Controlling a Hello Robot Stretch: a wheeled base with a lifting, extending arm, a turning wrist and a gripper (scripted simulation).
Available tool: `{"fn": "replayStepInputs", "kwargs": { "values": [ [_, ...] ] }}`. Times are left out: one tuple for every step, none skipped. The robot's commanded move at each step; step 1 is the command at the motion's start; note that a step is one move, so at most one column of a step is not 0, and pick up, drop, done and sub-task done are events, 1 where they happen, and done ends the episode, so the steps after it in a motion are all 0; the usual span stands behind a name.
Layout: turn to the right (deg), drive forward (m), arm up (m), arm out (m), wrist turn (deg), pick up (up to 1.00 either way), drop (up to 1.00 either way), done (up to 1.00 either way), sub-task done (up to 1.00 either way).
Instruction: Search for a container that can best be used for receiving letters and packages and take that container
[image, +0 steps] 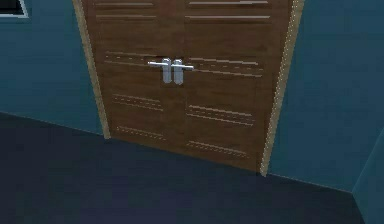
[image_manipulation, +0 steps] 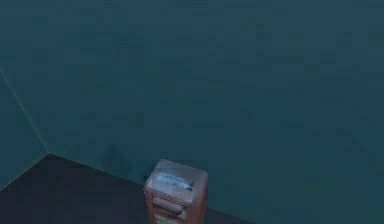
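The teal wall (image_manipulation: 200, 80) takes up the upper part of the arm side view, and a wooden double door (image: 185, 75) stands centre frame in the forward view above a dark floor (image: 120, 180). At the arm side view's bottom centre sits something brown with a pale grey top, though its shape leaves unsure what it is. It lies against the bottom edge. Driving straight on would meet the door and its metal handles (image: 172, 70). The gripper's state cannot be told.
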Motion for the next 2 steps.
{"fn": "replayStepInputs", "kwargs": {
  "values": [
    [0.0, 0.00, 0.00, 0.00, 45.0, 0.00, 0.00, 0.00, 0.00],
    [0.0, 0.00, 0.00, 0.00, 45.0, 0.00, 0.00, 0.00, 0.00]
  ]
}}
